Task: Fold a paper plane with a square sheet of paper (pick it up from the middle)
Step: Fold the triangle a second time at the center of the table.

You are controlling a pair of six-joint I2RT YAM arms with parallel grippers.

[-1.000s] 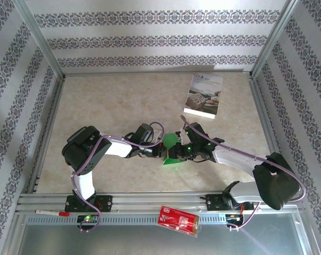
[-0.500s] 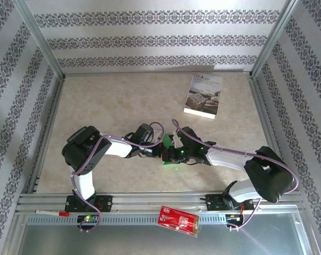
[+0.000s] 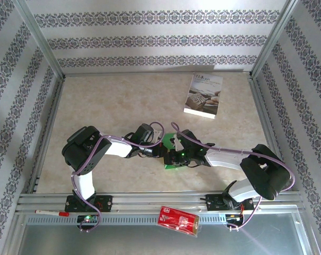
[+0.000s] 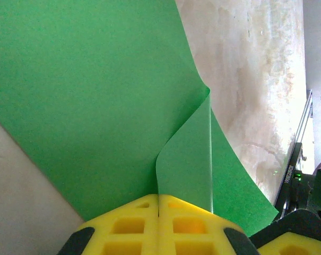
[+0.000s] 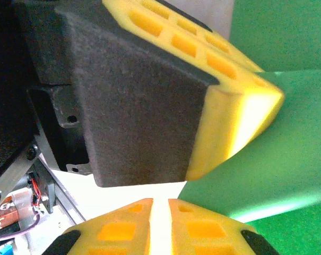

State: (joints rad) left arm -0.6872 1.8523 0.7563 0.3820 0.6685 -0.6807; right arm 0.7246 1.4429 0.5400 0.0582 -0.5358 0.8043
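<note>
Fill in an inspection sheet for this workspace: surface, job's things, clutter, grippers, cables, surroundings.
Surface: beige marbled table, no spills seen.
Job's things: green paper, part folded, one flap curling up, held between the two arms.
Clutter: booklet at far right; red packet and white stick on the near rail.
Grippers: left gripper shut on the paper; right gripper jaws nearly together beside it, grip unclear.
Cables: purple cables along both arms, no snag seen.
Surroundings: patterned walls, metal frame.
</note>
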